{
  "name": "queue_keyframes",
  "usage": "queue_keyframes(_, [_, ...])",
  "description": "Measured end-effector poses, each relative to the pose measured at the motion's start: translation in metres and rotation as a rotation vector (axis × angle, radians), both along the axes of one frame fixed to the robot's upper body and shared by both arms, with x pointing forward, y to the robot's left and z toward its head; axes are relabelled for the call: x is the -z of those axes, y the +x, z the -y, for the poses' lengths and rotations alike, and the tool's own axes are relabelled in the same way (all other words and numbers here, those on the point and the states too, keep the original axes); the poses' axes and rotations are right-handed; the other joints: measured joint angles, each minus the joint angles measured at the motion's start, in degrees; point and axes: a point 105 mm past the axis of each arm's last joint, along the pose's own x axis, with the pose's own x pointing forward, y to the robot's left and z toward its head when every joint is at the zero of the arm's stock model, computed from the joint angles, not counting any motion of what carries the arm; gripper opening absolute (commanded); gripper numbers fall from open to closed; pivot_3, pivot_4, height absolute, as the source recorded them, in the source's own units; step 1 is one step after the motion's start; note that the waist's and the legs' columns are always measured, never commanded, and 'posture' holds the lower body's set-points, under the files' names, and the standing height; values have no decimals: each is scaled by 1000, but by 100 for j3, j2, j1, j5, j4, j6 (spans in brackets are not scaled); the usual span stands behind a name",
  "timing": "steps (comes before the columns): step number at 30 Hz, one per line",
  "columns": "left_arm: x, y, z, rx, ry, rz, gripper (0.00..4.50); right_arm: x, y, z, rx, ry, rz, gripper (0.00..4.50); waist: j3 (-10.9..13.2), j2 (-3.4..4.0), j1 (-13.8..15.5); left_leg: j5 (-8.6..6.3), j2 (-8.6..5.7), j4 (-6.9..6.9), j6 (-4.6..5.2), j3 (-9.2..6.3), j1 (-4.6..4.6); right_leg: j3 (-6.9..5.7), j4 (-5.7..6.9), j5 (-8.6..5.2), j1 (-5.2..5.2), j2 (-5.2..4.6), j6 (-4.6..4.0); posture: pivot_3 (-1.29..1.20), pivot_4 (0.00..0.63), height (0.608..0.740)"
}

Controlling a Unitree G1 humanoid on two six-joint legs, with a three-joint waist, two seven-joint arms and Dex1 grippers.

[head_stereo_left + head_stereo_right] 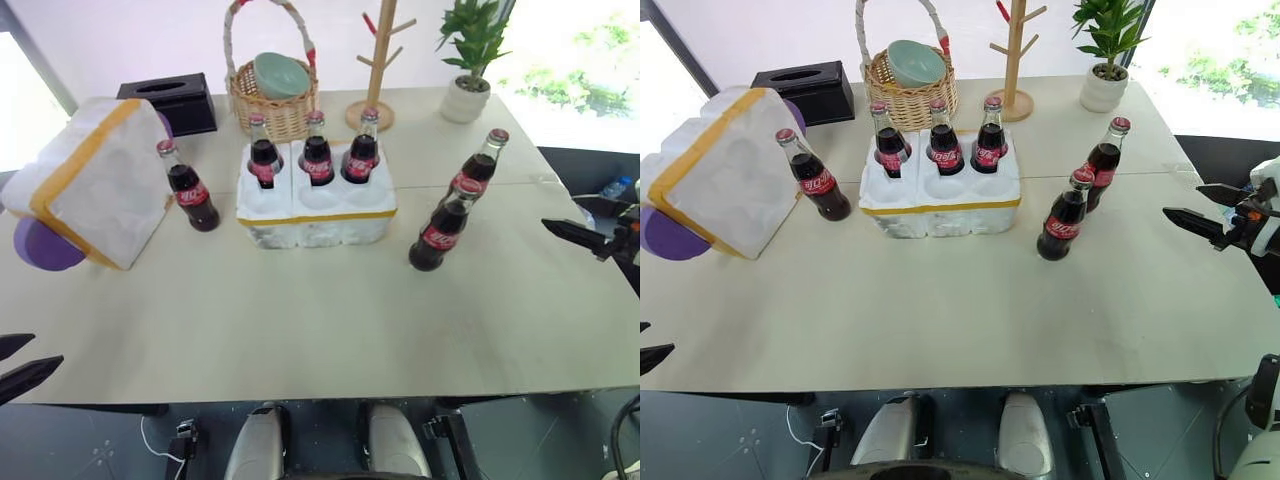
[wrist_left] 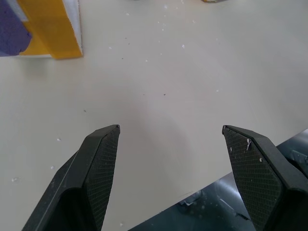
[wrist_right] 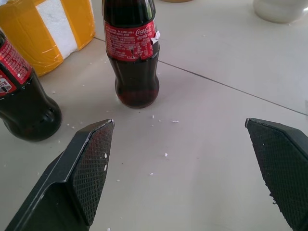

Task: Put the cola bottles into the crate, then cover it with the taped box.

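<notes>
Three cola bottles [image 1: 316, 150] stand in the back wells of the crate [image 1: 318, 212]. Three remain on the table [image 1: 300, 320]: two just ahead of the released, empty right pincer [image 3: 180, 159], one far across beside the taped box [image 1: 95, 180]. The left pincer [image 2: 171, 168] is released too. Covering is still to come.

Left gripper [image 2: 171, 132]: two black fingers [image 2: 94, 168], flat wedge blades tapering to angled tips, inner pads cross-hatched in a fine diamond grid, flecked with white crumbs. Right gripper [image 3: 180, 127]: same matte black pair, same knurled pads [image 3: 94, 163], a few white specks at the edge. At three o'clock in the right eye view, black fingers against a white wrist shell
</notes>
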Motion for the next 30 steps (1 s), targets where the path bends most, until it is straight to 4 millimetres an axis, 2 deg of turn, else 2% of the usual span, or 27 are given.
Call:
queue_keyframes(12, [-2,3,0,-5,-3,22,3559,2,0,0,1,18,-16,4500,0,0,-4,0,0,-1,0,0,0,1,0,0,-1,0,0,0,150,736])
queue_keyframes(15, [-6,8,5,-4,-41,39,4455,3,-2,-3,-18,55,-42,4500,0,0,-3,0,0,0,0,1,0,2,0,0,0,0,0,0,150,736])
queue_keyframes(17, [-11,13,15,25,-70,61,4491,-1,-4,-10,-61,52,-51,4500,0,0,0,0,0,0,0,-1,0,3,1,0,0,0,1,0,150,736])
queue_keyframes(20, [-25,25,32,77,-98,133,4491,-14,-13,-22,-144,26,-57,4500,2,5,27,0,0,0,0,-2,0,4,4,2,-1,0,4,0,150,736])
queue_keyframes(23, [-35,46,48,97,-102,215,4491,-39,-31,-35,-220,20,-54,4500,2,24,85,0,-1,3,0,-2,1,6,6,8,2,0,15,0,150,736])
queue_keyframes(27, [-26,88,67,37,-87,291,4491,-72,-53,-57,-323,-2,-31,4500,2,24,174,0,1,8,0,-4,4,9,6,10,6,8,18,0,150,736])
queue_keyframes(30, [-26,114,79,-3,-95,338,4491,-96,-61,-71,-361,-1,8,4500,4,17,181,0,0,14,0,-3,3,11,6,12,7,8,19,0,150,736])
